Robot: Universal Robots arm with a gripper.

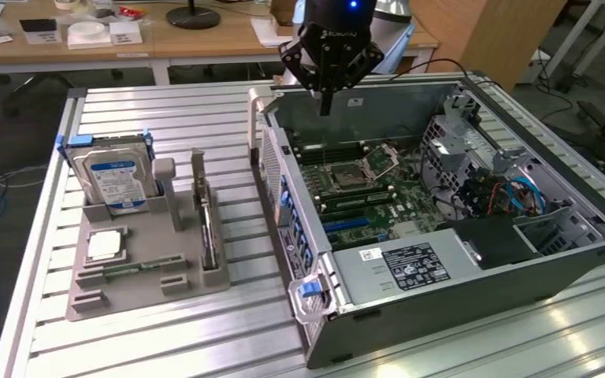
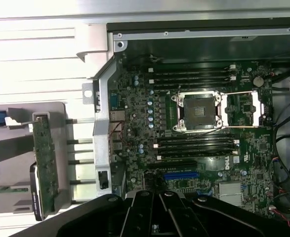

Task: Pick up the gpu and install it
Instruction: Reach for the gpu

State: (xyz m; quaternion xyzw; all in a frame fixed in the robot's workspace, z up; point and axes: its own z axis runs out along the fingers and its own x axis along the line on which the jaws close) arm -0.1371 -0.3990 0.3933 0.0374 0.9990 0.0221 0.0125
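Note:
The gpu (image 1: pixel 208 224) stands on edge in a slot of the grey holder tray (image 1: pixel 145 295) at the exterior view's left; its silver bracket points up. In the wrist view the gpu (image 2: pixel 46 163) shows as a thin green card edge in that tray. My gripper (image 1: pixel 326 106) hangs shut and empty over the open computer case (image 1: pixel 471 295), well apart from the gpu. Its black fingers (image 2: pixel 147 210) press together above the motherboard (image 2: pixel 194 123), near a blue card slot (image 2: pixel 181 175).
The tray also holds a hard drive (image 1: pixel 113 177) with a blue label, a processor chip (image 1: pixel 105 244) and a memory stick (image 1: pixel 135 268). Inside the case sit a power supply (image 1: pixel 408 268) and cable bundles (image 1: pixel 507 197). Desks (image 1: pixel 124 43) stand behind the slatted metal table (image 1: pixel 166 110).

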